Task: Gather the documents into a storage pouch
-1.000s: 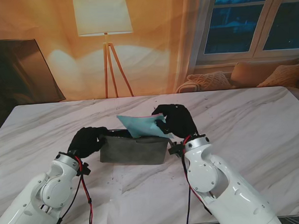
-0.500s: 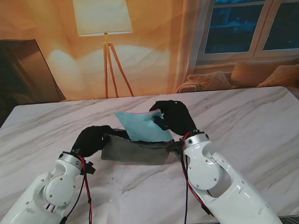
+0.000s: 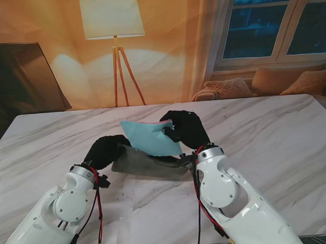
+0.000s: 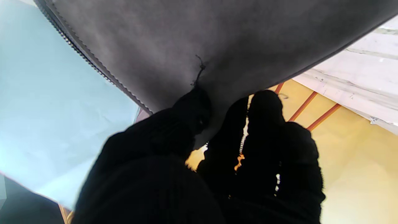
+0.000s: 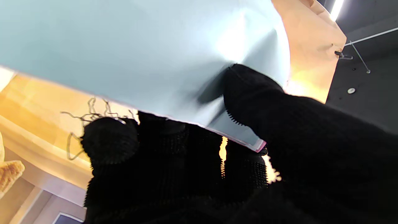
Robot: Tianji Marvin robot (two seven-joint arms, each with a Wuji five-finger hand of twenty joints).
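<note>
A grey zip pouch (image 3: pixel 148 165) lies in the middle of the marble table (image 3: pixel 272 133), its left end lifted. My left hand (image 3: pixel 105 150), in a black glove, pinches the pouch (image 4: pixel 192 43) at that end by its zipper edge. My right hand (image 3: pixel 185 129) is shut on light blue documents (image 3: pixel 149 137) with a pink sheet behind them. It holds them tilted over the pouch mouth, their lower edge at the opening. In the right wrist view the blue sheets (image 5: pixel 140 46) are clamped between thumb and fingers.
A floor lamp (image 3: pixel 113 27) stands beyond the table's far edge. A sofa with cushions (image 3: pixel 269 82) sits under the window at the far right. A dark screen (image 3: pixel 20 79) is at the far left.
My right hand has raised the documents and drawn them slightly left. My left hand has moved right and lifted the pouch's left end, tilting it.
</note>
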